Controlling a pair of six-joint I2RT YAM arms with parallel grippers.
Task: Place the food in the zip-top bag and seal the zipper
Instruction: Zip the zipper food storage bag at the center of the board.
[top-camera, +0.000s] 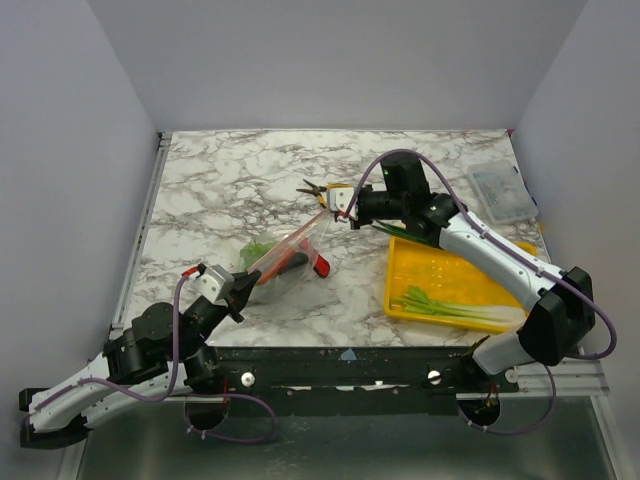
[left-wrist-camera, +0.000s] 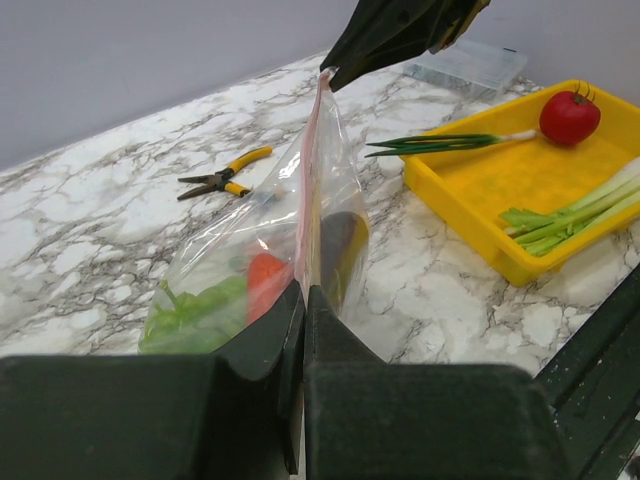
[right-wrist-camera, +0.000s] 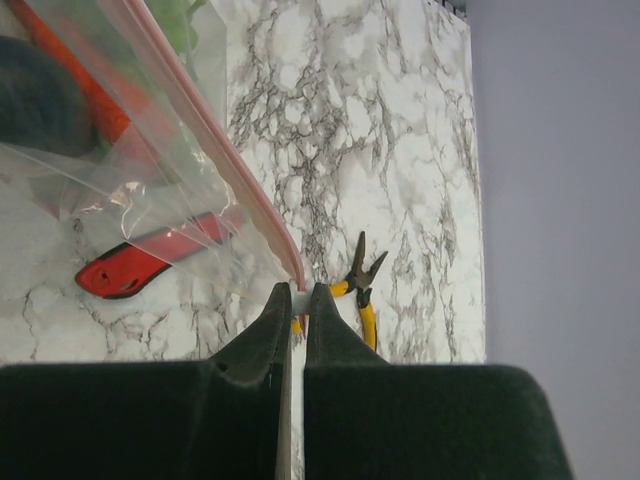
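The zip-top bag (top-camera: 285, 252) hangs stretched above the table between my two grippers, its pink zipper (left-wrist-camera: 312, 180) on top. My left gripper (left-wrist-camera: 303, 292) is shut on the near end of the zipper. My right gripper (right-wrist-camera: 299, 295) is shut on the far end. Inside the bag lie green cabbage (left-wrist-camera: 195, 310), a carrot and the dark aubergine (left-wrist-camera: 340, 245). Spring onions (left-wrist-camera: 570, 210) and a tomato (left-wrist-camera: 569, 117) lie in the yellow tray (left-wrist-camera: 470, 230). The fish is not in view.
A red-handled knife (right-wrist-camera: 140, 260) lies on the marble beside the bag. Yellow-handled pliers (top-camera: 318, 190) lie beyond the right gripper. A small clear box (top-camera: 503, 193) sits at the back right. The tray (top-camera: 400, 300) is at the front right.
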